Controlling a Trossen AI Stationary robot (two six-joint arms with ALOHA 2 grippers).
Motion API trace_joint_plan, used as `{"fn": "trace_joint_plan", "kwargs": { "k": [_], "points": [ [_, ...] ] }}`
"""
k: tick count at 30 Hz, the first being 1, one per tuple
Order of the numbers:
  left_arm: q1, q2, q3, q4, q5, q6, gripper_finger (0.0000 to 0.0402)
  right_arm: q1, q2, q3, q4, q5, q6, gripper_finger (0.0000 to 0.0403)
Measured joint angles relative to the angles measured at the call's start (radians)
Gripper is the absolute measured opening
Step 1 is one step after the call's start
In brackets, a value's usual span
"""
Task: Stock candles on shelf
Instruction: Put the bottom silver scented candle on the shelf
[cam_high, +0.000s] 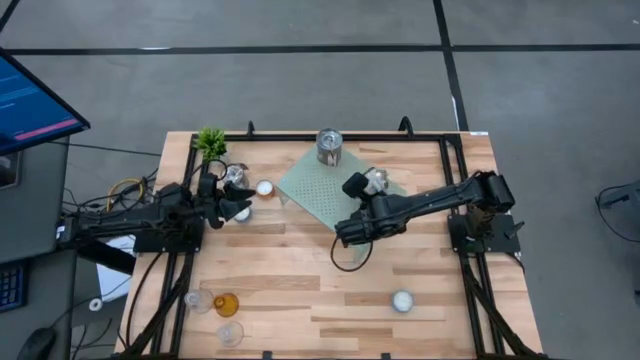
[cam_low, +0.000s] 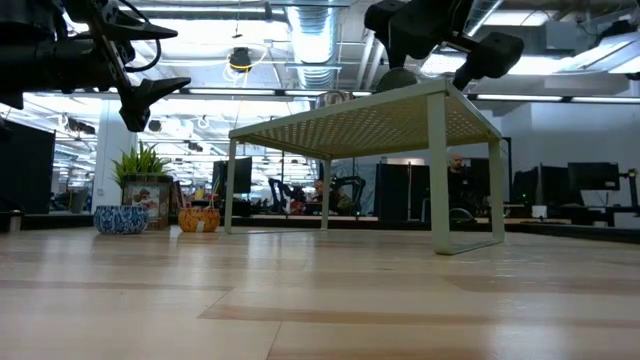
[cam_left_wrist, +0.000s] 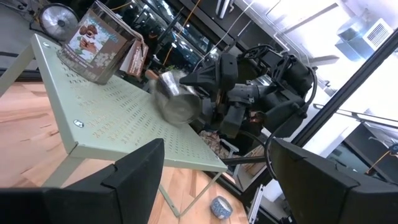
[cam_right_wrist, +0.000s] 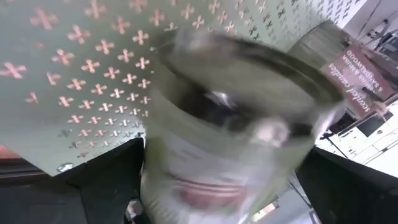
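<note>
The mint-green perforated shelf (cam_high: 320, 195) stands at the table's far middle. One labelled silver tin (cam_high: 329, 146) stands on its far corner. My right gripper (cam_high: 365, 186) is over the shelf's right part, open around another silver tin (cam_left_wrist: 175, 98). My left gripper (cam_left_wrist: 217, 180) is open and empty, raised left of the shelf; it also shows in the high view (cam_high: 235, 198). A white tealight (cam_high: 264, 188) lies on the table between the left gripper and the shelf. Another tealight (cam_high: 402, 301), two clear glass holders (cam_high: 198, 300) and an amber one (cam_high: 226, 305) stand near the front edge. My right gripper has the tin between its two open fingers, one on each side. The fingers come from the table's right side, slanting down. Whether the tin's bottom touches the shelf top (cam_right_wrist: 81, 81), I cannot tell.
A small green potted plant (cam_high: 211, 142) stands at the far left corner. A black cable loops below the right arm (cam_high: 350, 258). Bare wood lies in the table's middle (cam_high: 300, 270). A monitor (cam_high: 30, 105) stands off the table to the left.
</note>
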Motion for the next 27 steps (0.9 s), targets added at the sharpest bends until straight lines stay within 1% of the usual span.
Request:
{"fn": "trace_joint_plan", "kwargs": {
  "k": [9, 12, 18, 20, 22, 24, 27],
  "points": [
    [0.0, 0.0, 0.0, 0.0, 0.0, 0.0, 0.0294, 0.002, 0.0, 0.002, 0.006, -0.003, 0.006, 0.0389],
    [0.0, 0.0, 0.0, 0.0, 0.0, 0.0, 0.0294, 0.009, -0.018, 0.032, -0.009, -0.064, 0.041, 0.0389],
    [0.0, 0.0, 0.0, 0.0, 0.0, 0.0, 0.0294, 0.024, -0.067, 0.162, -0.001, -0.166, 0.139, 0.0389],
    [0.0, 0.0, 0.0, 0.0, 0.0, 0.0, 0.0294, 0.023, -0.086, 0.208, -0.017, -0.237, 0.208, 0.0389],
    [0.0, 0.0, 0.0, 0.0, 0.0, 0.0, 0.0294, 0.016, -0.111, 0.253, -0.014, -0.327, 0.317, 0.0389],
    [0.0, 0.0, 0.0, 0.001, 0.0, 0.0, 0.0294, 0.0, -0.147, 0.275, 0.003, -0.403, 0.483, 0.0388],
    [0.0, 0.0, 0.0, 0.001, 0.0, 0.0, 0.0294, -0.032, -0.231, 0.279, 0.043, -0.451, 0.716, 0.0388]
  ]
}}
